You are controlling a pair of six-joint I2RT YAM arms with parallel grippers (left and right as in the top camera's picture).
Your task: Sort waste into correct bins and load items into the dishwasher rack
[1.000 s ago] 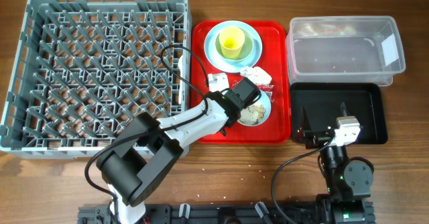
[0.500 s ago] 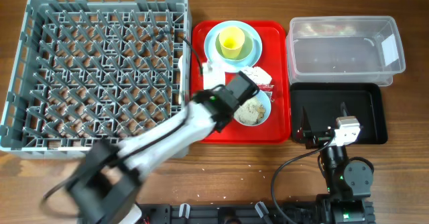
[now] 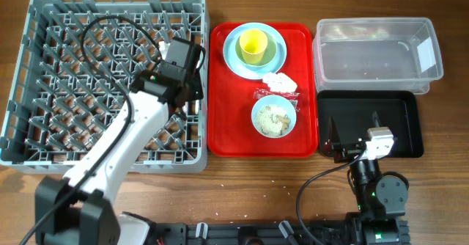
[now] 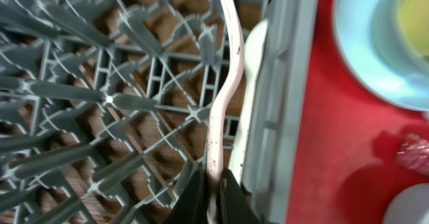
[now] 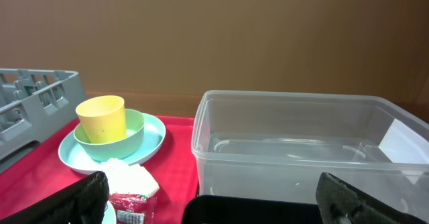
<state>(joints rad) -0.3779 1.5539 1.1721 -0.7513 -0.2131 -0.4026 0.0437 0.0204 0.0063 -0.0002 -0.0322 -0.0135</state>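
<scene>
My left gripper is shut on a white plastic utensil, fork or spoon I cannot tell, held just inside the right wall of the grey dishwasher rack. A second white piece lies against it. The light-blue plate carries a green bowl and the yellow cup. The small bowl holds rice scraps. The napkin and the wrapper lie between them. My right gripper is open over the black tray.
The red serving tray sits between the rack and the bins. The clear tub stands behind the black tray. The left arm's cable loops over the rack.
My left arm has swung left from the red tray beside the small bowl to the rack's right side, carrying the white utensil. The right arm has not moved.
</scene>
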